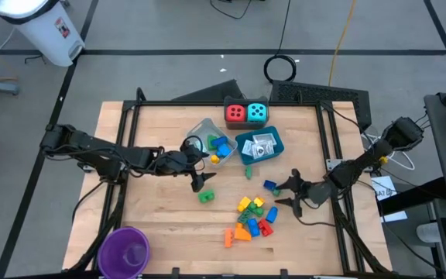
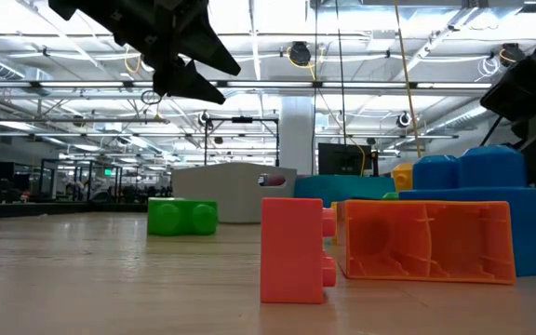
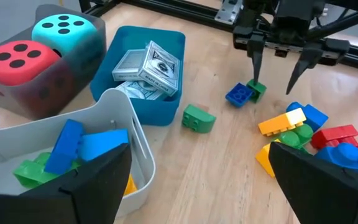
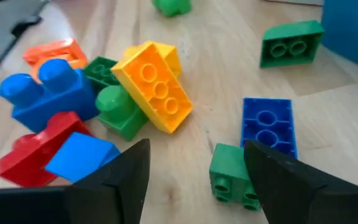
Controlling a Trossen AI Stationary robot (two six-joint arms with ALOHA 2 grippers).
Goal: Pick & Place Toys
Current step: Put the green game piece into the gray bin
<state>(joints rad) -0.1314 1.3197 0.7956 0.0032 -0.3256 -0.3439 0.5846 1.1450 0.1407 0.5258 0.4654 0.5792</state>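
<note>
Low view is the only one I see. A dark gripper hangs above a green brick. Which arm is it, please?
Observer: The left gripper. From above, it is close beside that green brick, with its fingers open.
Operator: And where is the other one?
Observer: The right gripper is open, by a blue brick and a small green brick at the edge of the pile.
Operator: Are any toys in a tray?
Observer: Yes, white packets lie in the blue tray.
</note>
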